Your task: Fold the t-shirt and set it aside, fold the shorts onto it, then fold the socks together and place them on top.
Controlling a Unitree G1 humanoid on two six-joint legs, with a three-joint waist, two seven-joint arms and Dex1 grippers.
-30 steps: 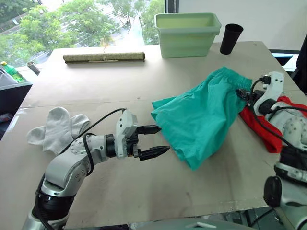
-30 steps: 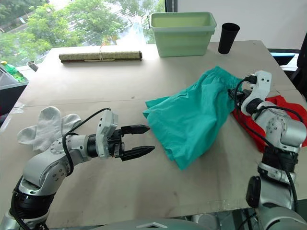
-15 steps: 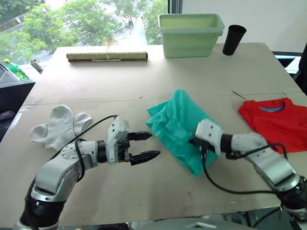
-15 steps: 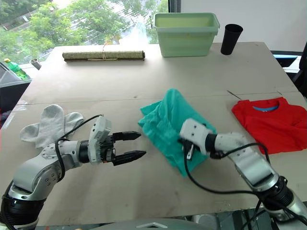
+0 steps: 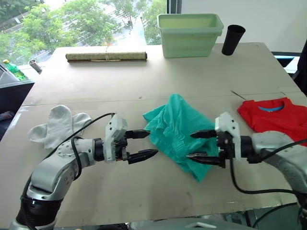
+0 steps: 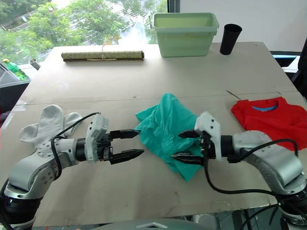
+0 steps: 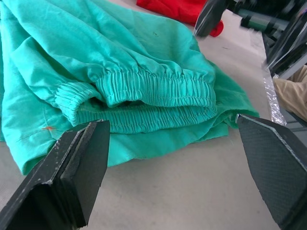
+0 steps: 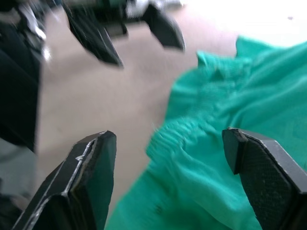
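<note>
Shorts [image 5: 178, 129] lie crumpled mid-counter, directly btwn the two pincers; bundle's long axis runs from far-left to near-right. Left pincer [image 5: 140, 145] spread, empty, just beside the left edge, facing the gathered waistband. Right pincer [image 5: 203, 146] spread, empty, over the near-right corner, prob. not touching. Both about equally near.

Silver arms, seemingly black-cabled

Only the shorts [image 5: 178, 128] lie between the 2 open end effectors.
</note>
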